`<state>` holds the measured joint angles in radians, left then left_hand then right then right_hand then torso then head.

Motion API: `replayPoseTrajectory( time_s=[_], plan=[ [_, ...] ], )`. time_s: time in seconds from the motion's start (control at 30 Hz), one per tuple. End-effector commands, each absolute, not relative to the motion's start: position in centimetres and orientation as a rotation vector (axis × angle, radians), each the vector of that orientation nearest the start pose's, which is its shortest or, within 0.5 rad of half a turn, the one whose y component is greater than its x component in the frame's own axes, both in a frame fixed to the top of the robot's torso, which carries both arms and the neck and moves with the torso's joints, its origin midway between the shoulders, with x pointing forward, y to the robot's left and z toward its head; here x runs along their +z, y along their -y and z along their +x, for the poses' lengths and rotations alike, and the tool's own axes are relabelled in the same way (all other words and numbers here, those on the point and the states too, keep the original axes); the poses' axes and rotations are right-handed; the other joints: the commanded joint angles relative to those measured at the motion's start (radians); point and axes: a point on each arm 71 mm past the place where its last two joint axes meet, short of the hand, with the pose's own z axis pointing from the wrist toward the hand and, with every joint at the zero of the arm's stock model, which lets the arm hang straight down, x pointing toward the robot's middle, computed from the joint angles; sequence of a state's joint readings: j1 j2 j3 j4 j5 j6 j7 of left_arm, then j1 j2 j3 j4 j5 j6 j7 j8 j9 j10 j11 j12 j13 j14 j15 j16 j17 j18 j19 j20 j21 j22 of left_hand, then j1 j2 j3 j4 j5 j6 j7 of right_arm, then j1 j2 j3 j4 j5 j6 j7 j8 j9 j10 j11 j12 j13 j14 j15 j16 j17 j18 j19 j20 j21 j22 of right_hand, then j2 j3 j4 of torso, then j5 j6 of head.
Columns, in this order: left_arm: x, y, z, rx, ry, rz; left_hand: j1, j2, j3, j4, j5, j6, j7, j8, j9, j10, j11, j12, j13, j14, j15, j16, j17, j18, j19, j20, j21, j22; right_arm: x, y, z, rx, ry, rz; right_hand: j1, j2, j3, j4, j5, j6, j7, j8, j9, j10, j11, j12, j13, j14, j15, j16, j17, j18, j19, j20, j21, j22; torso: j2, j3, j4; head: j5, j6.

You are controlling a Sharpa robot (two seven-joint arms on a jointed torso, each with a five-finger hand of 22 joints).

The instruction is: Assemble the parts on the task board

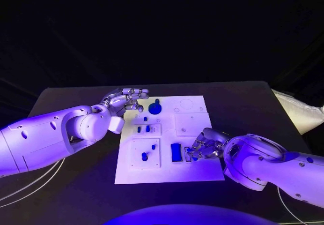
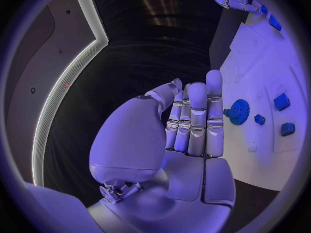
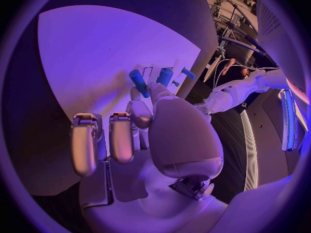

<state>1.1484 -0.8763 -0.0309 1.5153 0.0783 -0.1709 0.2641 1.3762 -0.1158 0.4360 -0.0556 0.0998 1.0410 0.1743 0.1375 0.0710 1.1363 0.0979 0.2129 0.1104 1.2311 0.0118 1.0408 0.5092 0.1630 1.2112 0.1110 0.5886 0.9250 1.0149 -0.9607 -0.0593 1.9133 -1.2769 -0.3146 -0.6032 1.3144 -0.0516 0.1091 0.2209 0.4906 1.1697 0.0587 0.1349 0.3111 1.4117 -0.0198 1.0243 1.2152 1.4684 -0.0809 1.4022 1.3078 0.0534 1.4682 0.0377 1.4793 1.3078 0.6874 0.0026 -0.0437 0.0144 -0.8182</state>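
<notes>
The white task board (image 1: 195, 173) lies in the middle of the black bench (image 1: 250, 103). The left hand (image 1: 125, 101) hangs by the board's far left corner, near a blue gear (image 1: 155, 108), fingers straight and holding nothing. The right hand (image 1: 202, 145) rests near a long blue block (image 1: 175, 152) and pinches a small blue peg (image 3: 139, 82).

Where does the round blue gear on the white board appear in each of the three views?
Head view: the blue gear lies at the far end of the task board, just beside the left hand.
Left wrist view: the gear lies on the board right past that hand's fingers.
Right wrist view: I cannot find the gear.
Shared landmark: the white task board.
</notes>
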Motion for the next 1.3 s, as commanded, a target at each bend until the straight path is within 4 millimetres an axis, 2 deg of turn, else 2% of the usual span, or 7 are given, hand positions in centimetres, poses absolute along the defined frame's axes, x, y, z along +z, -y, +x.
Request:
replayPoseTrajectory(
  time_s=[0.03,0.17,0.67,0.93,1.07,1.3],
  plan=[
    [-20.83,-21.84,47.79,-1.604,-1.588,-1.295,0.001,0.007,-0.002,-0.001,0.005,-0.007,0.001,0.003,-0.002,-0.006,0.001,0.006,0.001,-0.007,0.000,-0.003,-0.001,0.019,-0.007,0.000,-0.004,-0.002,-25.23,17.31,36.58,0.533,-2.157,0.247,-0.016,-0.003,-0.001,0.006,-0.009,0.007,-0.002,0.003,0.002,0.009,0.000,0.004,0.002,0.063,-0.002,0.006,0.048,-0.016,0.011,-0.007,0.007,0.126,0.000,0.0005,-0.0002,0.000,-0.001],
    [-20.82,-21.85,47.78,-1.604,-1.588,-1.295,0.001,0.007,-0.002,-0.001,0.005,-0.007,0.001,0.003,-0.002,-0.006,0.001,0.006,0.001,-0.007,0.000,-0.003,-0.001,0.019,-0.007,0.000,-0.004,-0.002,-25.23,17.22,36.69,0.531,-2.148,0.247,-0.031,-0.003,-0.003,0.015,-0.021,0.011,-0.003,0.005,0.006,0.012,-0.001,0.009,0.007,0.063,-0.002,0.006,0.048,-0.017,0.011,-0.008,0.007,0.126,0.000,0.0001,-0.0003,0.001,-0.001],
    [-20.82,-21.86,47.74,-1.604,-1.592,-1.296,0.001,0.007,-0.002,-0.001,0.005,-0.007,0.001,0.003,-0.002,-0.006,0.001,0.006,0.001,-0.007,0.000,-0.003,-0.001,0.019,-0.007,0.000,-0.004,-0.002,-25.28,16.88,36.81,0.519,-2.144,0.199,-0.055,0.007,-0.005,0.031,-0.025,0.024,-0.009,0.015,0.015,0.028,-0.006,0.051,0.036,0.064,-0.006,0.010,0.054,-0.018,0.014,-0.010,0.009,0.130,0.000,0.0006,-0.0008,0.002,-0.001],
    [-20.82,-21.87,47.71,-1.605,-1.595,-1.296,0.001,0.007,-0.002,-0.001,0.005,-0.007,0.001,0.003,-0.002,-0.006,0.001,0.006,0.001,-0.007,0.000,-0.003,-0.001,0.019,-0.007,0.000,-0.004,-0.002,-25.18,16.83,36.95,0.512,-2.121,0.183,-0.076,0.015,-0.010,0.044,-0.053,0.027,-0.012,0.019,0.022,0.034,-0.008,0.066,0.049,0.064,-0.008,0.011,0.056,-0.018,0.015,-0.013,0.010,0.131,-0.001,0.0001,-0.0002,0.002,-0.001],
    [-20.83,-21.87,47.71,-1.605,-1.596,-1.297,0.001,0.007,-0.002,-0.001,0.005,-0.007,0.001,0.003,-0.002,-0.006,0.001,0.006,0.001,-0.007,0.000,-0.003,-0.001,0.019,-0.007,0.000,-0.004,-0.002,-25.12,16.77,36.98,0.511,-2.112,0.175,-0.099,0.017,-0.022,0.057,-0.087,0.028,-0.011,0.021,0.027,0.035,-0.007,0.067,0.052,0.064,-0.007,0.011,0.056,-0.018,0.015,-0.013,0.010,0.132,0.000,0.0004,-0.0001,0.002,0.000],
    [-20.83,-21.87,47.71,-1.605,-1.597,-1.297,0.001,0.007,-0.002,-0.001,0.005,-0.007,0.001,0.003,-0.002,-0.006,0.001,0.006,0.001,-0.007,0.000,-0.003,-0.001,0.019,-0.007,0.000,-0.004,-0.002,-25.10,16.71,36.95,0.509,-2.112,0.162,-0.135,0.017,-0.053,0.067,-0.091,0.029,-0.010,0.023,0.032,0.037,-0.006,0.071,0.058,0.064,-0.007,0.012,0.057,-0.018,0.016,-0.013,0.010,0.133,0.000,0.0004,-0.0010,0.003,-0.001]
  ],
)
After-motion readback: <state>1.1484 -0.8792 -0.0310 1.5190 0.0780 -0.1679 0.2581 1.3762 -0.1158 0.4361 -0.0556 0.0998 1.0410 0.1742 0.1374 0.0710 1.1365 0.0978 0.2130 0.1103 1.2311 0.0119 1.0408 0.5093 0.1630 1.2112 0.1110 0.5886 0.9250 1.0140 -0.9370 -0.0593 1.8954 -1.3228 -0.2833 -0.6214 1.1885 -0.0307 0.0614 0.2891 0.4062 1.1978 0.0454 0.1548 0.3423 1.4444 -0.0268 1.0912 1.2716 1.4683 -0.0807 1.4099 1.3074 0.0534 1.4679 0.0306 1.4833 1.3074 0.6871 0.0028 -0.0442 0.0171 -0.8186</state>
